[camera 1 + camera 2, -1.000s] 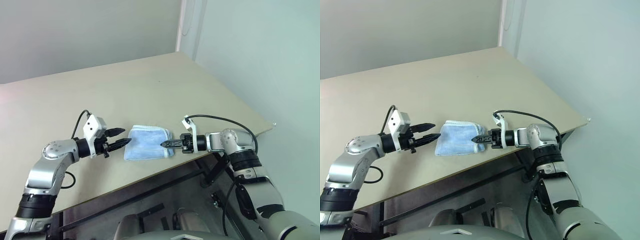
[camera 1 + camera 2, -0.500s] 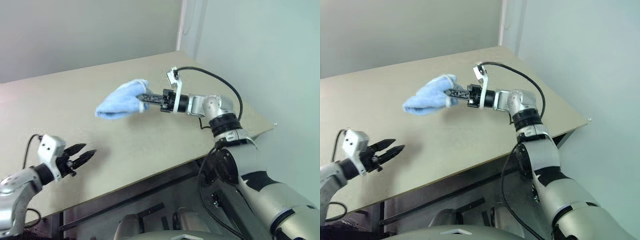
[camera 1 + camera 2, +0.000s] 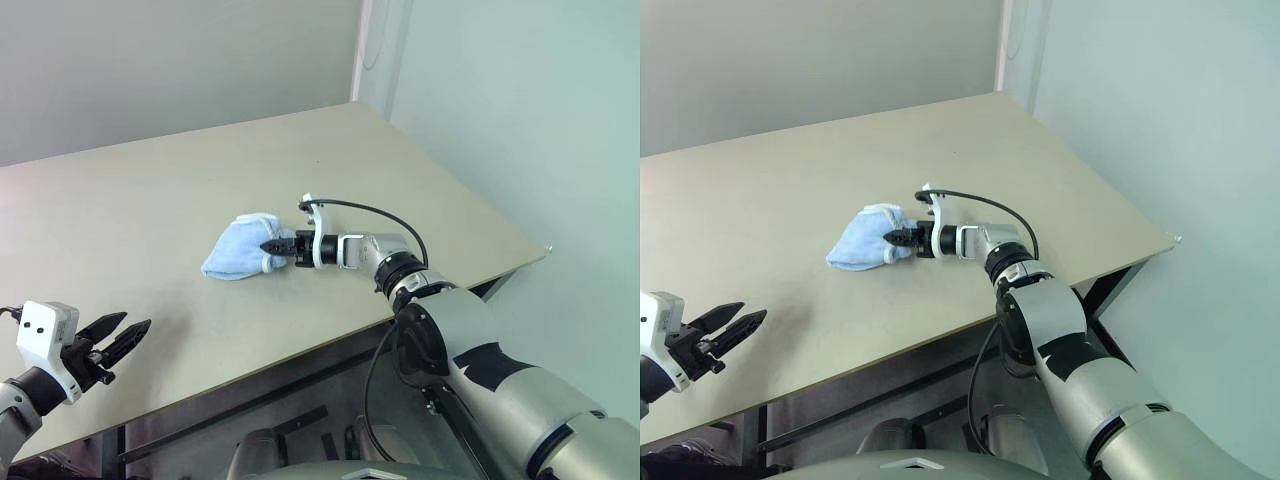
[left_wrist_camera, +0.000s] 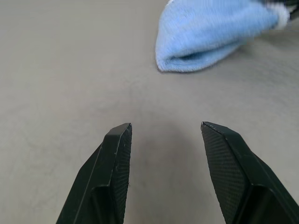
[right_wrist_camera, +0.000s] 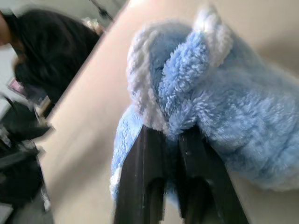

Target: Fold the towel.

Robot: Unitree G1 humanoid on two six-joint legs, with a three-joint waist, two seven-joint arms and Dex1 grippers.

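Whereas it hung aloft, the towel [image 3: 238,255] now rests tabled, right jaws clamped, left apart.

Towel [image 3: 240,256]: light blue terry cloth with white edging, bunched into a rough wedge. Lies on the tan table, near its middle. One white-edged end is gathered and raised; broad folded end rests flat.
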